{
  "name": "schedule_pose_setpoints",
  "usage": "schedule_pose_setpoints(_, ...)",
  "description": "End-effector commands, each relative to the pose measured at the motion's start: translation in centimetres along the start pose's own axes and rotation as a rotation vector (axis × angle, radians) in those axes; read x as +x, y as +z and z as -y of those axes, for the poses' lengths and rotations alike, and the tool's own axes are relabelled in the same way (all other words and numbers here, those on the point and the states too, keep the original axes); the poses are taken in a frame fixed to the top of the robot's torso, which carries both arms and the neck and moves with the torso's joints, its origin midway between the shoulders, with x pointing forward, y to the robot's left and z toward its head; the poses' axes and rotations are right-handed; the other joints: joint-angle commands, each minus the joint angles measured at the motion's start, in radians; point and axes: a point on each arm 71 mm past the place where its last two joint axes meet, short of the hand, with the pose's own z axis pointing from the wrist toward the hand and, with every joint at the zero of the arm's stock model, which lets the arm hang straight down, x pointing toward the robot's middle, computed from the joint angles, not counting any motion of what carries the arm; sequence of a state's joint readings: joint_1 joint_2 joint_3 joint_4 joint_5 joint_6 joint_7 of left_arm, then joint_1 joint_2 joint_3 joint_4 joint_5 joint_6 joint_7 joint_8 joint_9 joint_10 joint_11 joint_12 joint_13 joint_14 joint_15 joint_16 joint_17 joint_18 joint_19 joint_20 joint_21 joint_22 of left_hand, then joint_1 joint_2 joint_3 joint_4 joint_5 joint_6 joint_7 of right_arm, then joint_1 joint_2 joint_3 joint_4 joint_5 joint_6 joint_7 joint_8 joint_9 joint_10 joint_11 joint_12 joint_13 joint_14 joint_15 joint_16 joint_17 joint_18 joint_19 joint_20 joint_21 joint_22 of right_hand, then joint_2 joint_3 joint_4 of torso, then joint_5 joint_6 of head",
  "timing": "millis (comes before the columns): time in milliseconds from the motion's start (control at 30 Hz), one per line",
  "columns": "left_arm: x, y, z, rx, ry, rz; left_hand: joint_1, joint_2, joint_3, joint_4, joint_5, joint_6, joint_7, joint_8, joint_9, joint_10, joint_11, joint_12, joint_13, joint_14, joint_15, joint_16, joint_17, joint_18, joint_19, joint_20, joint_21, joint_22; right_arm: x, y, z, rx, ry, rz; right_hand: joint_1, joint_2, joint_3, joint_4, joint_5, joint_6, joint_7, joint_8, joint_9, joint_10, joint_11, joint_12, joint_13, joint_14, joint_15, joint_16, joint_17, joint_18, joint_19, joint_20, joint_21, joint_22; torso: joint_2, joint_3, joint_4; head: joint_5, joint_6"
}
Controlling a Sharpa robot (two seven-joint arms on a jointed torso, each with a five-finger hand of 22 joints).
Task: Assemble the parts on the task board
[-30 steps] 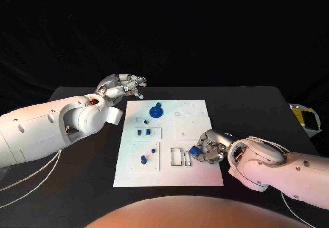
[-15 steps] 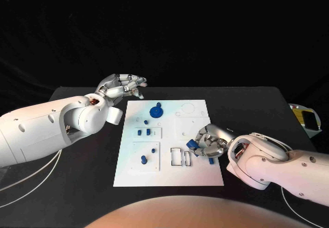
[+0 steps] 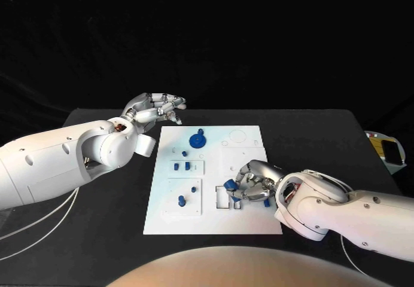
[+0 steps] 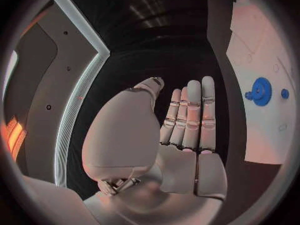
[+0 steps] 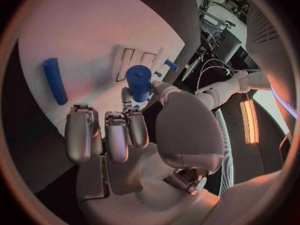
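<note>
Wrist-view blue cylinder [image 5: 139, 83], right robot hand [image 5: 125, 130]

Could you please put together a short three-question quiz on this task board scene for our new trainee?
1. True or false: the right hand holds a blue part over the task board.
2. Which describes the left hand? A) it grips the blue gear; B) it holds nothing, at the board's far left corner; C) it presses on the rectangular slots.
3. Fill in: the blue gear sits on the board's ____ half, seen from the robot (near or far).

Key
1. True. The wrist view shows a blue cylinder pinched at the fingertips.
2. B. Its fingers lie straight and together, nothing in them.
3. Far.
</note>
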State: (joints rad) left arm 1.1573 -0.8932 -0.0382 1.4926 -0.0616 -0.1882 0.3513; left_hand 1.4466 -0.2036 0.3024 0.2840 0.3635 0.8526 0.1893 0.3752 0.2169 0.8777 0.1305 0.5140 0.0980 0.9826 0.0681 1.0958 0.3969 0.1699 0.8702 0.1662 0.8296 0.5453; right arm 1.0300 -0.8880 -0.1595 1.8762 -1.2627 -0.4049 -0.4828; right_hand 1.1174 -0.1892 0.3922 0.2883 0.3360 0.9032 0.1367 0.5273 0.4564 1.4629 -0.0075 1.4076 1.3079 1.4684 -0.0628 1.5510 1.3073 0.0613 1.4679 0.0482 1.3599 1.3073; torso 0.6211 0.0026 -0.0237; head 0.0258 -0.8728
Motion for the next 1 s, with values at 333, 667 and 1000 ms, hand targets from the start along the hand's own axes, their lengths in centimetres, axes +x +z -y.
schedule_pose_setpoints(333, 0.3, 0.0, 0.1, 0.004, -0.009, -0.02, 0.007, 0.0, 0.002, -0.004, 0.003, -0.006, 0.002, -0.001, -0.002, 0.0, 0.004, 0.001, -0.002, -0.002, -0.001, 0.003, -0.002, 0.013, 0.006, 0.002, -0.004, -0.001, 1.6, 0.6, -0.7, -0.011, 0.004, -0.107, -0.079, 0.012, 0.007, 0.0, -0.072, 0.085, -0.077, 0.019, 0.029, 0.014, -0.005, 0.007, 0.106, 0.09, -0.01, 0.004, 0.198, -0.016, 0.018, -0.01, 0.007, 0.182, 0.0, 0.0011, -0.0004, 0.006, 0.0)
schedule_pose_setpoints(667, 0.2, 0.0, 0.1, 0.003, -0.009, -0.019, 0.007, 0.0, 0.001, -0.003, 0.003, -0.008, 0.003, -0.001, -0.003, -0.001, 0.005, 0.0, -0.002, -0.002, 0.0, 0.003, -0.002, 0.013, 0.007, 0.003, -0.004, -0.001, 1.6, 1.1, -0.8, -0.007, -0.009, -0.099, -0.096, 0.014, 0.005, 0.0, -0.096, 0.091, -0.079, 0.025, 0.033, 0.016, -0.007, 0.01, 0.11, 0.09, -0.012, 0.004, 0.2, -0.016, 0.018, -0.011, 0.006, 0.182, 0.0, 0.0008, -0.0003, 0.006, 0.0)
schedule_pose_setpoints(1000, 0.2, 0.0, 0.1, 0.0, -0.009, -0.02, 0.008, 0.001, 0.002, -0.003, 0.003, -0.008, 0.003, -0.002, -0.003, -0.001, 0.005, 0.0, -0.002, -0.002, 0.0, 0.003, -0.002, 0.013, 0.007, 0.003, -0.005, -0.001, 1.6, 1.5, -0.9, -0.012, -0.03, -0.083, -0.192, -0.014, -0.126, 0.002, -0.192, 0.087, -0.085, 0.043, 0.058, 0.016, -0.012, 0.005, 0.113, 0.09, -0.017, 0.003, 0.198, -0.015, 0.017, -0.017, -0.002, 0.184, 0.0, 0.0006, 0.0001, 0.007, 0.0)
